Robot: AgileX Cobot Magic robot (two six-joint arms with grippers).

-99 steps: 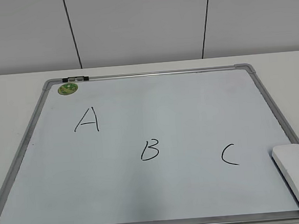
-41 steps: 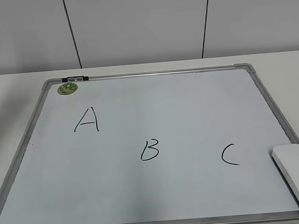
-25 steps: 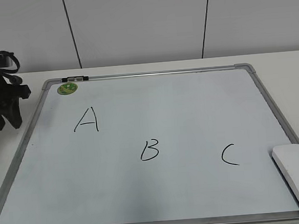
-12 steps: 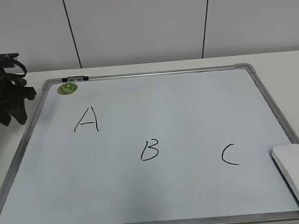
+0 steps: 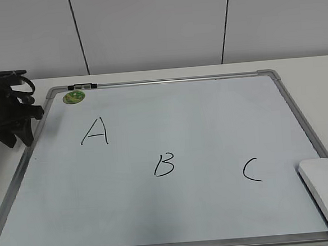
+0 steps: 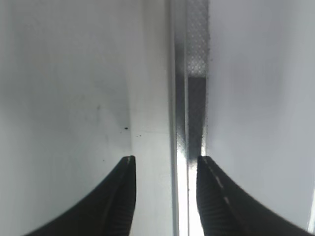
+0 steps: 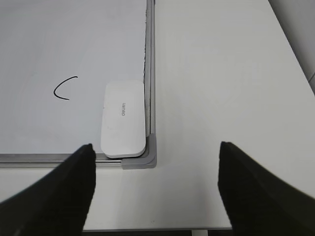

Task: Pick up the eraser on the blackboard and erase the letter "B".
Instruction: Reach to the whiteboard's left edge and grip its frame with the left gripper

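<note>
The blackboard [image 5: 209, 120] is a white board with a silver-grey frame, lying flat on the table. The black letter "B" [image 5: 164, 164] sits near its middle, between "A" [image 5: 95, 132] and "C" [image 5: 251, 170]. The white eraser [image 5: 326, 192] lies in the board's near right corner; it also shows in the right wrist view [image 7: 123, 119] beside the "C" [image 7: 65, 88]. My left gripper [image 5: 17, 139] is open and empty, low over the board's left frame [image 6: 192, 98]. My right gripper [image 7: 156, 150] is open and empty, high above the table just outside the eraser's corner; the exterior view does not show it.
A round green magnet [image 5: 74, 97] and a small black-and-silver clip [image 5: 82, 86] sit at the board's far left corner. White table surface [image 7: 221, 73] lies right of the board. A grey panelled wall [image 5: 157, 28] stands behind the table.
My left arm came into the exterior view from the left edge and moved down and right to the board's left frame. The eraser, the board and the letters have not moved.
</note>
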